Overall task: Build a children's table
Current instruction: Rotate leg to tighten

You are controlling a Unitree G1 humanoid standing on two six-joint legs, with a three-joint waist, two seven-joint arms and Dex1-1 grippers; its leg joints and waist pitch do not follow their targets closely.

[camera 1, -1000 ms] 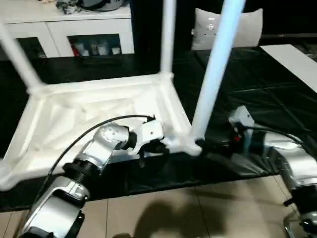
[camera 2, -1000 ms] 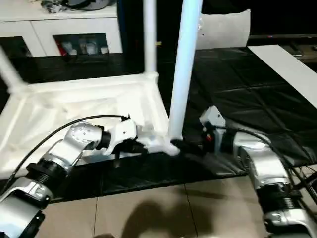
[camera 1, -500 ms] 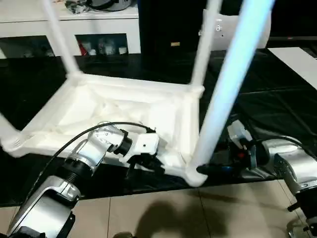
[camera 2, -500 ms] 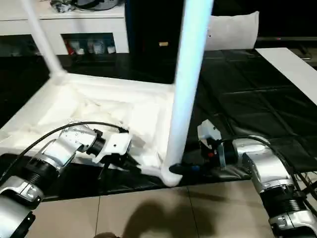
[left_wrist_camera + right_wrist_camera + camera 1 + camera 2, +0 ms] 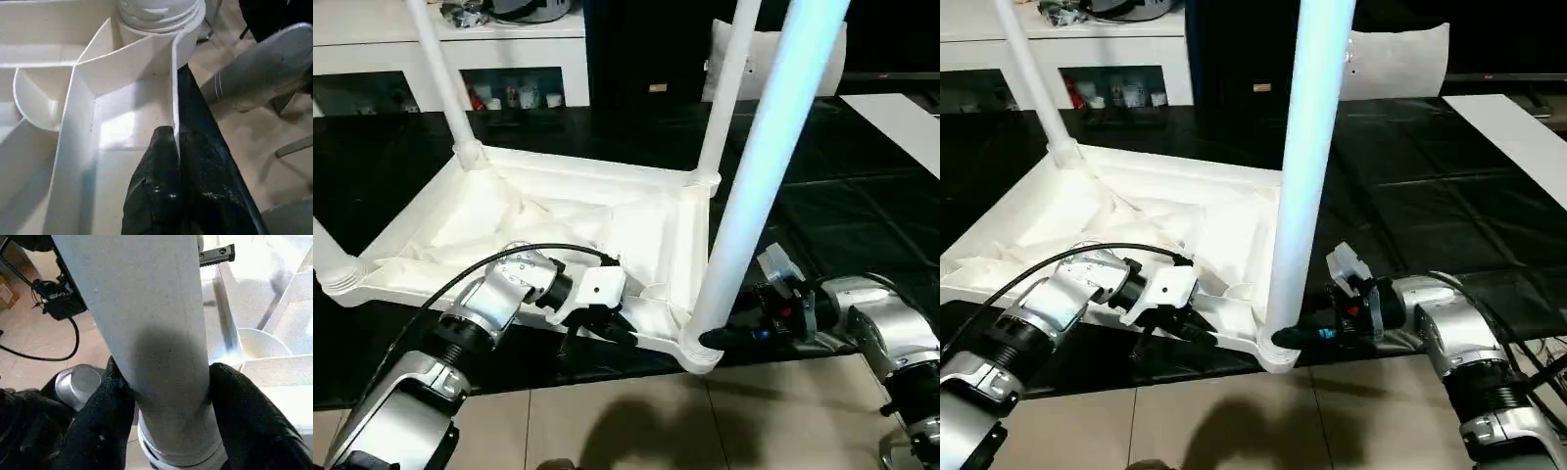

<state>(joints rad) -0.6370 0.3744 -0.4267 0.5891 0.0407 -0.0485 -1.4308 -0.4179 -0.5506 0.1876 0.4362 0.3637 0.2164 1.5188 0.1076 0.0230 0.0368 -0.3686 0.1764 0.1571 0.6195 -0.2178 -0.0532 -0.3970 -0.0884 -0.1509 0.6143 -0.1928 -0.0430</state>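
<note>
On the black-covered table top (image 5: 822, 196) ahead of you the children's table (image 5: 558, 225) lies upside down, ribbed underside up, its near edge reaching the edge where the black cover gives way to beige tile floor (image 5: 636, 421) below. Four legs stand up from its corner sockets: the nearest leg (image 5: 759, 166) rises at 1 o'clock from the near right corner socket (image 5: 700, 351), another leg (image 5: 724, 93) stands behind it at 12 o'clock, a third leg (image 5: 440, 73) at 11 o'clock, and at 9 o'clock you get just the base of a fourth leg (image 5: 328, 259) in its socket.

Your left gripper (image 5: 607, 333) is clamped on the table's thin near rim, at about 12 o'clock; the left wrist view shows one black finger (image 5: 156, 191) inside the rim wall and the other outside it, with the socket and leg base just beyond. Your right gripper (image 5: 1298, 336) is closed around the nearest leg right above its socket; in the right wrist view the fingers (image 5: 107, 411) press on both sides of the tube.

At the back, from 10 to 11 o'clock, a white cabinet (image 5: 509, 59) with dark glass doors holds small items you cannot make out, and more clutter sits on its top. A white cushion (image 5: 783, 59) leans at 1 o'clock, and a white board (image 5: 901, 113) lies flat at 2 o'clock.

The right wrist view also gives you a dark cable (image 5: 44, 350) looping over the tile and a black box (image 5: 63, 303) beside it. The left wrist view lets you see the bare ribbed compartments inside the rim.
</note>
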